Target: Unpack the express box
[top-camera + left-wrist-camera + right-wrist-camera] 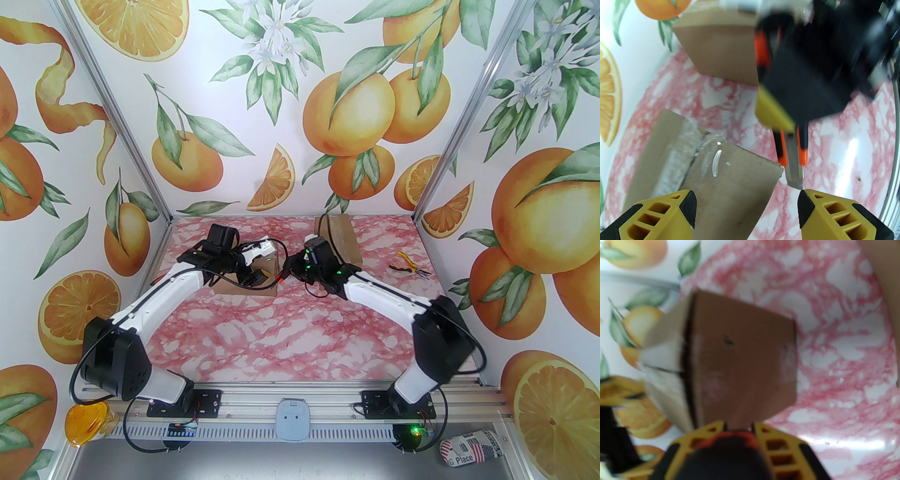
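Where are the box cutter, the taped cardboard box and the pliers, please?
box cutter [793, 164]: left wrist view, on its blade.
taped cardboard box [731, 192]: left wrist view, on its top flap.
pliers [413, 267]: top external view, where the handles meet.

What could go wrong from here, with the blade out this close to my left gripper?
1. The utility knife in the right gripper has its bare blade right beside the left gripper; a small drift could nick a finger.
2. The left gripper stands open over the box, gripping nothing, so the box may slide when the blade presses into the tape.
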Action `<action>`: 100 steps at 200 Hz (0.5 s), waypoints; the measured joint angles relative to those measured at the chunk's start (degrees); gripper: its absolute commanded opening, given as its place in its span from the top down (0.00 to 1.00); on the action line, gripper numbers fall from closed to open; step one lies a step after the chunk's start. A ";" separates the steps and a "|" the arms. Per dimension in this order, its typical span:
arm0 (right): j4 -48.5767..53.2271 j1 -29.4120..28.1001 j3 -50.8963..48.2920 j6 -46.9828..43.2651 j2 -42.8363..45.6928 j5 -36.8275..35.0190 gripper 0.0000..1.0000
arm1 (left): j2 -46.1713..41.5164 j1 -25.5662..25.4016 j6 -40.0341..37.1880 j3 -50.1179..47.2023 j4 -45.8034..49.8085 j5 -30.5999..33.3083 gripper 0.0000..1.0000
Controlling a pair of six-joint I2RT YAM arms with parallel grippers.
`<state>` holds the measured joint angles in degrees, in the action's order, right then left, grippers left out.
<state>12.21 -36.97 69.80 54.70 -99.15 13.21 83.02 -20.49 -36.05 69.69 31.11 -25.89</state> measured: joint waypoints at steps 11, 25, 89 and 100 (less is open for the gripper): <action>2.01 0.31 1.14 -1.27 -1.95 1.95 0.99 | -1.18 0.31 1.16 0.04 -0.37 0.59 0.22; 4.46 1.07 3.15 -2.43 -4.68 4.39 0.94 | -2.54 1.07 2.84 0.07 -0.94 1.49 0.21; 11.78 4.15 9.88 -3.98 -13.03 9.07 0.56 | -0.68 8.46 13.94 6.56 1.14 5.70 0.19; 13.03 4.42 10.86 -4.48 -13.03 8.46 0.50 | 1.57 10.01 16.20 9.46 1.68 5.66 0.19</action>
<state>25.23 -32.56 80.66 50.22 -112.18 21.67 84.60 -10.48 -19.86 79.15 32.80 -20.23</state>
